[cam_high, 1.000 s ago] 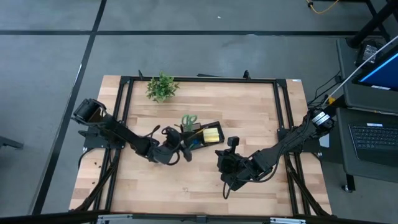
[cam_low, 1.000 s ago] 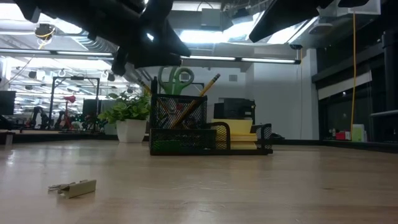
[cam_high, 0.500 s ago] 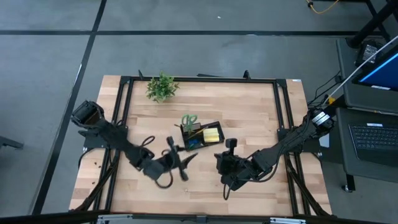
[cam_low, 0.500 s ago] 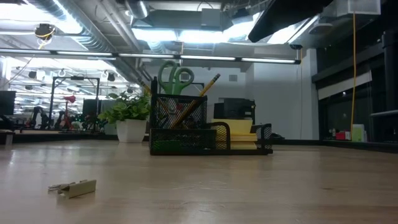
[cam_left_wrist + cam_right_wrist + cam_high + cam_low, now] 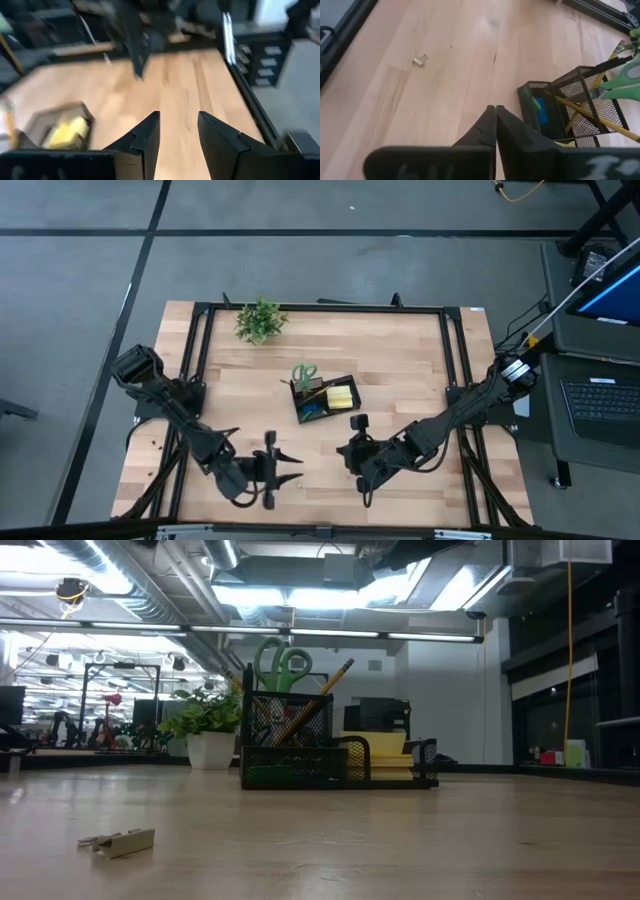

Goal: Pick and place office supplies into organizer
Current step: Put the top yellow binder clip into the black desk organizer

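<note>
- Left end effector (image 5: 283,469) has swung away from the black mesh organizer (image 5: 325,399) to the bench's front edge, fingers apart, empty.
- Right end effector (image 5: 350,450) sits pinched shut near the front edge.
- Organizer mid-bench holds green-handled scissors (image 5: 303,373) and yellow sticky-note pad (image 5: 341,396); looks mostly finished.

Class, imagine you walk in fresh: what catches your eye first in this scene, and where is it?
The black organizer at the table's middle, with green-handled scissors and a pencil standing in its tall section and a yellow sticky-note pad beside them. A small clip lies alone on the near wood.
</note>
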You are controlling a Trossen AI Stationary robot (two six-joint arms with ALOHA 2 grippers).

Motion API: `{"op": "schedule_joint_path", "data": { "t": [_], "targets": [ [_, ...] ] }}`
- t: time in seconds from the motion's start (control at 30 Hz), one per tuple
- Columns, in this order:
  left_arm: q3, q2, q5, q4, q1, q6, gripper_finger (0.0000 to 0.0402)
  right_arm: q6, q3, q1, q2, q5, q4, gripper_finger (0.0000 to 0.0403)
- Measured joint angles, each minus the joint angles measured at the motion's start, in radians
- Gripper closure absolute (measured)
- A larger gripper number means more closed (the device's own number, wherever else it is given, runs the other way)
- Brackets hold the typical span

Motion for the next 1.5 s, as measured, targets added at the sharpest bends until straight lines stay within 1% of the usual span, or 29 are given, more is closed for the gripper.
{"op": "schedule_joint_path", "data": {
  "t": [0.07,0.17,0.23,0.3,0.43,0.57,0.67,0.77,0.9,0.97,1.03,1.13,1.23,1.33,1.5],
  "targets": [
    [0.012,0.0,0.069,-0.096,0.012,-0.059,0.0275,0.013,0.0,0.0,0.0,0.0,0.005,0.0391],
    [0.064,0.0,0.179,-0.309,0.04,-0.144,0.0275,0.047,0.0,-0.002,0.0,0.0,0.005,0.0393],
    [0.102,0.005,0.241,-0.439,0.06,-0.175,0.0275,0.052,0.0,-0.007,0.0,0.0,0.005,0.0395],
    [0.128,0.01,0.292,-0.527,0.075,-0.179,0.0275,0.052,0.0,-0.014,0.0,0.0,0.004,0.0396],
    [0.148,0.034,0.39,-0.61,0.095,-0.135,0.0275,0.051,0.0,-0.032,0.0,0.0,0.0,0.0396],
    [0.19,0.085,0.49,-0.683,0.119,-0.102,0.0275,0.047,0.0,-0.051,-0.007,0.001,0.004,0.0399],
    [0.229,0.127,0.561,-0.69,0.134,-0.05,0.0275,0.011,0.001,-0.058,-0.016,0.003,0.061,0.0399],
    [0.266,0.172,0.617,-0.709,0.14,-0.006,0.0275,0.001,0.002,-0.057,-0.021,0.003,0.066,0.04],
    [0.298,0.231,0.669,-0.754,0.144,0.024,0.0275,0.0,0.001,-0.057,-0.021,0.003,0.065,0.04],
    [0.303,0.252,0.683,-0.766,0.144,0.023,0.0275,0.001,-0.016,-0.057,-0.023,0.003,0.092,0.0401],
    [0.308,0.265,0.69,-0.758,0.143,0.024,0.0275,-0.005,-0.065,-0.061,-0.028,0.002,0.176,0.0401],
    [0.309,0.264,0.687,-0.756,0.141,0.023,0.0275,0.0,-0.173,-0.064,-0.057,-0.001,0.293,0.0401],
    [0.309,0.261,0.682,-0.754,0.141,0.024,0.0275,0.013,-0.276,-0.065,-0.133,-0.004,0.384,0.0401],
    [0.309,0.261,0.698,-0.754,0.145,0.024,0.0275,0.024,-0.368,-0.067,-0.232,-0.017,0.484,0.0401],
    [0.309,0.261,0.702,-0.732,0.167,0.063,0.0275,0.05,-0.504,-0.067,-0.353,-0.034,0.59,0.04]
  ]
}}
